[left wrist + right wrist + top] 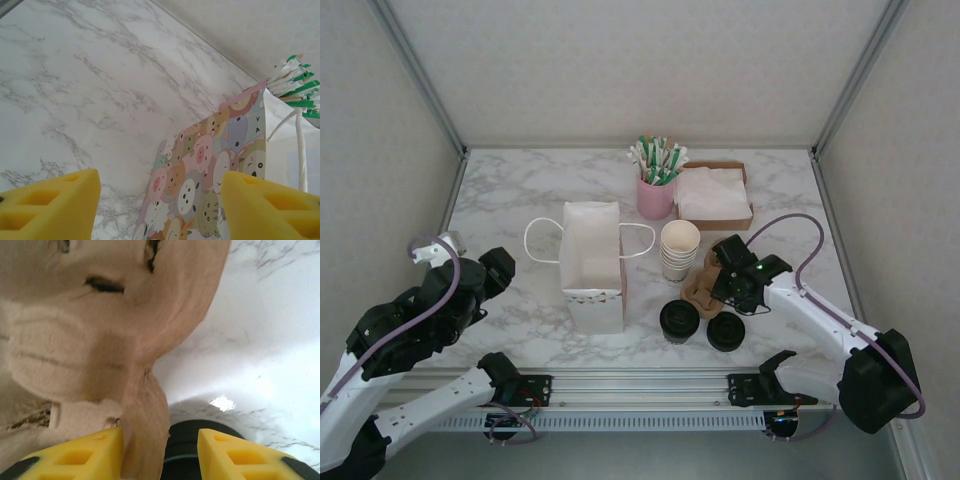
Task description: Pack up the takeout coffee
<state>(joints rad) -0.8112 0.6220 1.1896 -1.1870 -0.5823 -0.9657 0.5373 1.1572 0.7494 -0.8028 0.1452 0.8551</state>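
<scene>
The takeout coffee, a small cup under a round black lid, stands on the marble table near the front, just left of a loose black lid. Behind them lies a brown pulp carrier. My right gripper is down on the carrier. In the right wrist view the carrier's rim passes between the open yellow fingers of the right gripper, and a black lid shows beyond; which one, I cannot tell. My left gripper is open and holds nothing, left of the paper bag.
The bag has a cartoon-animal side and stands open with white handles. A stack of lidless cream cups is beside it. A pink cup of straws and a box of napkins sit behind. Walls close in the table.
</scene>
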